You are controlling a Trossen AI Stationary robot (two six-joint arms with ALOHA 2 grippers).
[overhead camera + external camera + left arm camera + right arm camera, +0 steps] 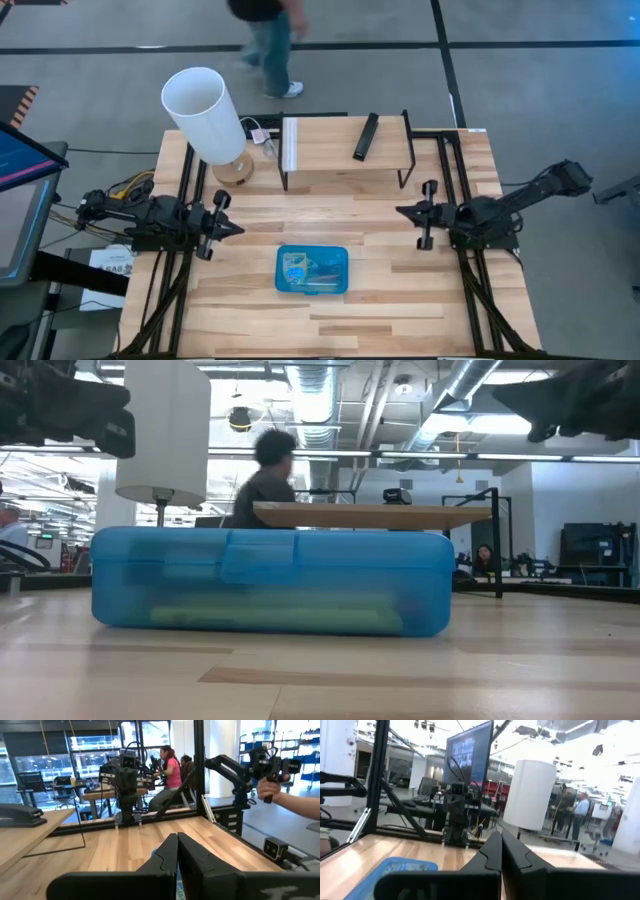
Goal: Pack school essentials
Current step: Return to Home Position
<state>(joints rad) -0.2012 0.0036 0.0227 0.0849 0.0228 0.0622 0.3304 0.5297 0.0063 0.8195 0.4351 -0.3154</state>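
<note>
I can't make out what lies inside the blue box point(312, 270): only a blurred green shape point(275, 618). Far off, a person point(272, 55) is cut off.

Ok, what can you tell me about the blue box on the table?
The blue box is a translucent plastic case, rectangular with rounded corners. Its lid looks shut, with a tab at the middle of its long side. It lies flat on the wooden table, midway between the arms. Pale contents show dimly through the lid, and the low view shows a long green item along the bottom. Only the table touches it; the left gripper and right gripper hang apart, jaws shut.
</note>
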